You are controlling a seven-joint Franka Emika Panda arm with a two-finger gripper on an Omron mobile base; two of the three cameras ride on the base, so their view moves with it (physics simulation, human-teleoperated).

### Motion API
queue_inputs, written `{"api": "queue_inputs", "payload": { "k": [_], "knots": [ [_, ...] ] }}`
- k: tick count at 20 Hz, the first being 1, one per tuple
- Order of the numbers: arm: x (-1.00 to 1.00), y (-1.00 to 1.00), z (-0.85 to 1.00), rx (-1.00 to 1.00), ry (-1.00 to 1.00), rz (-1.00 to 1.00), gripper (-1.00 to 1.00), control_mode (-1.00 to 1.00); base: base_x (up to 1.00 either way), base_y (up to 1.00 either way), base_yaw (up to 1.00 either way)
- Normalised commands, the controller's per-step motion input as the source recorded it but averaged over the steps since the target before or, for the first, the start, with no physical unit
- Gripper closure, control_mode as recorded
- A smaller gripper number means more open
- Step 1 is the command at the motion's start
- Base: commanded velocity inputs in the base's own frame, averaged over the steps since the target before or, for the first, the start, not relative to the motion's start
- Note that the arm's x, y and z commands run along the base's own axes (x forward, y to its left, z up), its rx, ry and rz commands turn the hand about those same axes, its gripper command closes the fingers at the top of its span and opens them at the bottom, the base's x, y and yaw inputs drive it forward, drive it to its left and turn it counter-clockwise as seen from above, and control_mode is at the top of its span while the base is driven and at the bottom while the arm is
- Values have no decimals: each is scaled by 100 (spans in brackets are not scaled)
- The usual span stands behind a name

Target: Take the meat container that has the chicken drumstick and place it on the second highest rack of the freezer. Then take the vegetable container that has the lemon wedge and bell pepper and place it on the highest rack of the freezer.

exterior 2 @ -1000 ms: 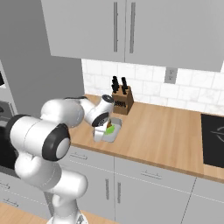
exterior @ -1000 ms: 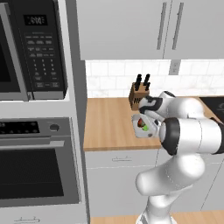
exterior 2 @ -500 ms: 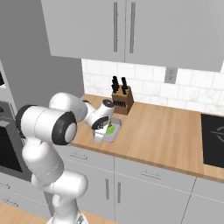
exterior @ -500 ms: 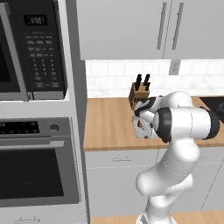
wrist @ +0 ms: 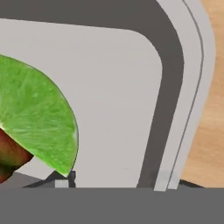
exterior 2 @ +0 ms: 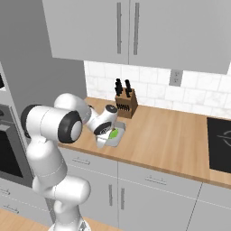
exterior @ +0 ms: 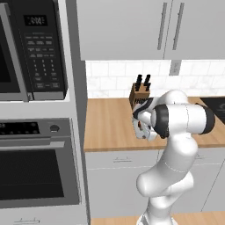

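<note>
Left base view: wooden table [exterior: 107,123] running from a tall grey column [exterior: 75,110] toward the tiled wall; knife block [exterior: 139,94] standing at the back. End effector [exterior: 141,130] bent down just in front of the block, over a pale vegetable container [exterior: 150,133] mostly hidden behind the white arm.

Right base view: same container [exterior 2: 116,137] resting on the table [exterior 2: 171,135] near its front edge, in front of the knife block [exterior 2: 125,100]. Lemon wedge [exterior 2: 114,133] lying inside as a bright green spot. End effector [exterior 2: 104,136] lowered at the container's near side, against the rim; finger spacing impossible to tell.

Hand view: very close on the container floor [wrist: 118,87], lemon wedge [wrist: 35,118] at left, dark red bell pepper [wrist: 9,158] tucked under it, rim [wrist: 188,92] curving past bare wood at right.
</note>
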Motion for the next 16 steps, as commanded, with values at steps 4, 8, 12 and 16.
{"api": "queue_inputs", "payload": {
  "k": [4,8,12,16],
  "knots": [
    [1,1,-6,0,0,0,100,-100,0,0,0],
    [0,0,0,0,0,0,100,-100,0,0,0],
    [-3,0,-2,0,0,1,100,-100,0,0,0],
    [-35,-6,8,1,0,19,100,-100,0,0,0]
  ]
}}
